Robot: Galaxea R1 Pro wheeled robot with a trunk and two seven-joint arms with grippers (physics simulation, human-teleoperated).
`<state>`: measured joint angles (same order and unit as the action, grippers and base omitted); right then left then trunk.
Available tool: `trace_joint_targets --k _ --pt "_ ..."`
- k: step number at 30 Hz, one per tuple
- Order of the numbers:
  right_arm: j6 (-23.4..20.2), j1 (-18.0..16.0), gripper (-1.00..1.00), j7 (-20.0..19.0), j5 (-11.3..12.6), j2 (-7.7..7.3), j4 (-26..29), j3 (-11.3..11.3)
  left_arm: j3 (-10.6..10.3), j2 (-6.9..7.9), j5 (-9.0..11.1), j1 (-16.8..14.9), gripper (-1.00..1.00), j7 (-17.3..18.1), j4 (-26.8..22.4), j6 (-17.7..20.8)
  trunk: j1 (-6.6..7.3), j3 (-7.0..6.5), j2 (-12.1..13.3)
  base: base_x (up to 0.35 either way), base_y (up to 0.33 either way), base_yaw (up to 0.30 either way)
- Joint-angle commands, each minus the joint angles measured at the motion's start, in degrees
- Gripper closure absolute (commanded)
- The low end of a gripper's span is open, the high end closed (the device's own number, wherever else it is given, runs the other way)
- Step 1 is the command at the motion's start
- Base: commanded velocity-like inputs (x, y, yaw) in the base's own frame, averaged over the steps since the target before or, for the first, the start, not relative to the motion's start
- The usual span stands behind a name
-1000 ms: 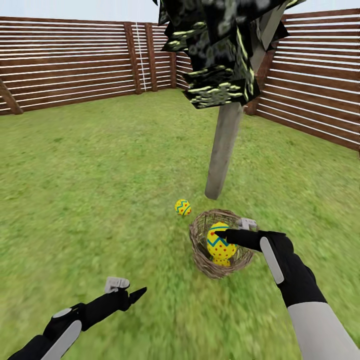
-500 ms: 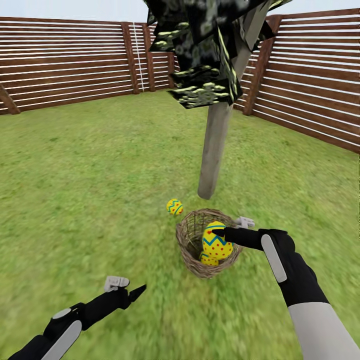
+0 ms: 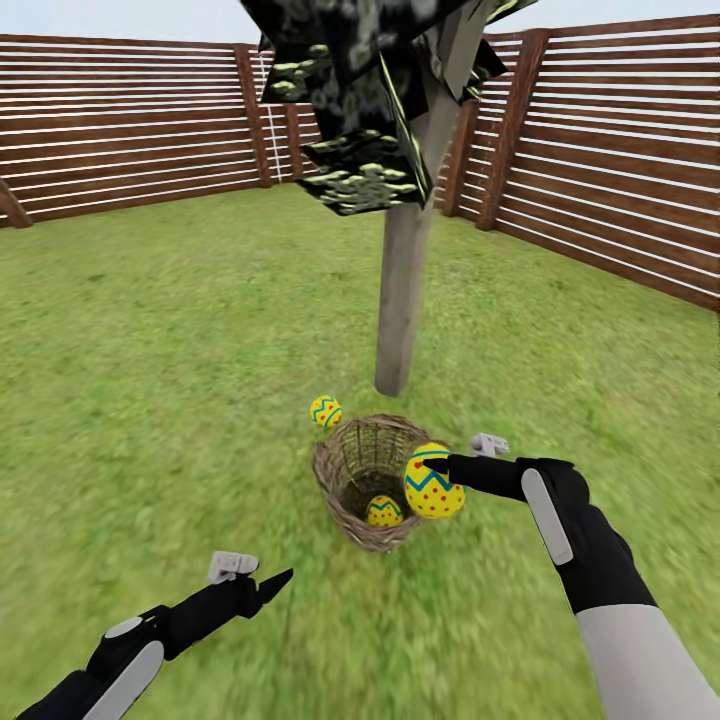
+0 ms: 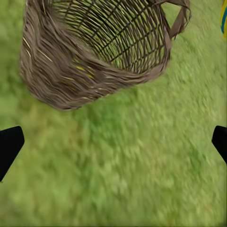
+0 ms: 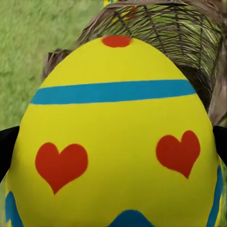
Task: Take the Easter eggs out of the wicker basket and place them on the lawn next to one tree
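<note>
My right gripper (image 3: 441, 470) is shut on a yellow Easter egg (image 3: 433, 484) with blue bands and red hearts (image 5: 118, 142), held above the right rim of the wicker basket (image 3: 340, 490). A second egg (image 3: 384, 511) lies inside the basket. A third egg (image 3: 325, 411) rests on the lawn (image 3: 180, 380) between the basket and the grey trunk of the tree (image 3: 400, 290). Low at the near left, my left gripper (image 3: 262, 580) is open and empty over grass, short of the basket (image 4: 94, 52).
A brown slatted fence (image 3: 130, 130) rings the garden at the back and right. Dark foliage (image 3: 360, 100) hangs over the trunk. Open grass stretches left of the basket and around the tree.
The head view has swung, sliding tree, basket and lawn egg leftward in the picture. My right gripper with its egg has gone from over the basket's middle to its right rim, uncovering the egg inside.
</note>
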<state>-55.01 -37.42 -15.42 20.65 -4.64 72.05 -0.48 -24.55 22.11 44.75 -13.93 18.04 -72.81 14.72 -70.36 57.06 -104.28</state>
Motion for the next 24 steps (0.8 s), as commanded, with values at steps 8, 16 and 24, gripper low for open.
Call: trace_joint_targets --k 8,16,24 --pt "-0.1 -0.01 1.0 -0.4 -0.45 -0.02 0.02 -0.05 -0.14 -0.05 0.6 -0.04 -1.0 0.0 -0.03 0.4 0.01 0.04 -0.02 -0.002 -0.317 0.0" --pt "0.39 -0.02 1.0 -0.23 -0.73 -0.02 -0.06 -0.09 -1.14 -7.98 -11.01 -0.06 -1.0 -0.24 7.65 0.57 0.01 0.04 -0.02 0.104 -0.325 0.0" --pt "0.47 -0.02 1.0 0.07 -0.97 -0.1 -0.25 -0.16 -1.11 -8.66 -11.96 -0.04 -1.0 -0.24 8.22 0.4 0.01 0.04 -0.02 0.094 -0.318 0.0"
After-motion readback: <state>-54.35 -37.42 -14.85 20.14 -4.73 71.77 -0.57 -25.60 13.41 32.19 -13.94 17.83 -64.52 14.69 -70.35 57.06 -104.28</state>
